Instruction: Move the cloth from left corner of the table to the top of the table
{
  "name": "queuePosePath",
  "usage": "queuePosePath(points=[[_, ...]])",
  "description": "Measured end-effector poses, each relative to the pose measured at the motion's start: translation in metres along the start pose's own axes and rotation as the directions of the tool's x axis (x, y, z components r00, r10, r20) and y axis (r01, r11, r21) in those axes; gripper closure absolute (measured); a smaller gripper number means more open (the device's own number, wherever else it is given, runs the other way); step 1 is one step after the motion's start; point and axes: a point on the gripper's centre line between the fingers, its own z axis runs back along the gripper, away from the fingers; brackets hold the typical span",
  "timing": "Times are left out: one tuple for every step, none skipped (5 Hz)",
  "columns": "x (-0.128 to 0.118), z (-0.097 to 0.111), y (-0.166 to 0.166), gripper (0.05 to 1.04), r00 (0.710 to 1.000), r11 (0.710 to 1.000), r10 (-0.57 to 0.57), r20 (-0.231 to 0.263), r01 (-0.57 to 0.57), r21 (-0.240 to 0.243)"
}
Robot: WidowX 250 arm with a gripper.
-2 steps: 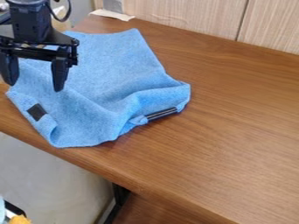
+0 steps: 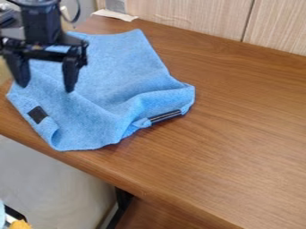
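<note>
Camera view, end effector (image 2: pixel 46 87) spread, over cloth (image 2: pixel 113 67)

Blue cloth (image 2: pixel 113 76), rumpled, folded along its near right edge, lies on the desk's (image 2: pixel 239 134) left, apparently slightly overhanging.

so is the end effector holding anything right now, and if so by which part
Nothing is held: the end effector hangs open over the left part of the cloth, which lies on the table.
</note>
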Motion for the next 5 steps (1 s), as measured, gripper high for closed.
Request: queuePosePath(points=[[0.017, -0.003, -0.01, 0.083, 0.999, 0.998, -0.033, 0.009, 0.034, -0.049], [0.034, -0.012, -0.014, 0.083, 0.998, 0.985, -0.053, 0.041, 0.059, -0.163], [0.049, -0.028, -0.025, 0.084, 0.99, 0.961, -0.101, 0.097, 0.122, -0.249], [0.051, -0.043, -0.024, 0.084, 0.987, 0.967, -0.124, 0.105, 0.144, -0.211], [0.05, -0.049, -0.029, 0.084, 0.982, 0.973, -0.147, 0.12, 0.165, -0.16]])
